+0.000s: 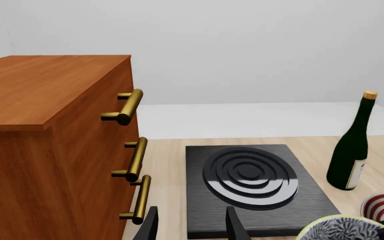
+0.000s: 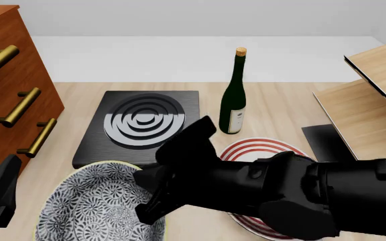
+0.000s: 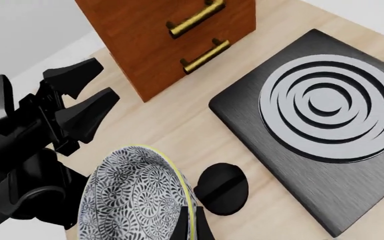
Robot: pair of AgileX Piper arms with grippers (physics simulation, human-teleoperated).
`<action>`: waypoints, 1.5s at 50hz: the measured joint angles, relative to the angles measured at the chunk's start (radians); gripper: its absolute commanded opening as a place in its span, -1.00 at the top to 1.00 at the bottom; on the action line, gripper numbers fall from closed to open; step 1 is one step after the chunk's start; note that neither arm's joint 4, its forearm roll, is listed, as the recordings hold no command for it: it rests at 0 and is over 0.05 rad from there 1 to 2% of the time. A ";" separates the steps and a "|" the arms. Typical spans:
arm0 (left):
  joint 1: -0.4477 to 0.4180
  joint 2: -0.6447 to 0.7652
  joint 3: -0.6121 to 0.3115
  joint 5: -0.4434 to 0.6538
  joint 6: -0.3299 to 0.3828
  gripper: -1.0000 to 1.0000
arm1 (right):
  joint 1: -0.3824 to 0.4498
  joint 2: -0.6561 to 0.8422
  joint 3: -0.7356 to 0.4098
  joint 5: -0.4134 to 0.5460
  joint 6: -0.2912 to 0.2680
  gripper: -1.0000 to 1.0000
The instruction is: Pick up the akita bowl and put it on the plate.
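Note:
The akita bowl (image 2: pixel 89 208), black-and-white floral with a pale yellow rim, is at the near left in the front view. My right gripper (image 2: pixel 147 201) is shut on the rim at the bowl's right side. In the right wrist view the bowl (image 3: pixel 135 200) looks tilted, with a dark round stove knob on the table beside it. The plate (image 2: pixel 263 148), white with red rings, lies to the bowl's right, and my right arm hides most of it. My left gripper (image 2: pixel 0 193) stands open left of the bowl with nothing in it; its fingers (image 1: pixel 235 225) frame the stove.
A black square stove (image 2: pixel 139 125) with grey rings lies beyond the bowl. A dark green wine bottle (image 2: pixel 233 100) stands behind the plate. A wooden cabinet (image 2: pixel 5 85) with brass handles fills the left side. A wooden rack (image 2: pixel 374 95) rises at the right.

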 measured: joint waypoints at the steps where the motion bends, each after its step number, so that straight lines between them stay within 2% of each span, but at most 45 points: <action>1: 0.000 0.000 0.000 0.000 0.000 -1.00 | -0.006 -0.011 0.000 0.007 -0.004 1.00; 30: 0.001 -0.004 0.000 0.006 -0.001 -1.00 | -0.255 -0.212 0.046 0.147 -0.064 1.00; 49: 0.001 -0.005 -0.005 0.009 0.000 -1.00 | -0.424 -0.289 0.132 0.157 -0.066 1.00; 75: 0.001 -0.006 -0.004 0.007 0.000 -1.00 | -0.606 -0.373 0.247 0.136 -0.042 1.00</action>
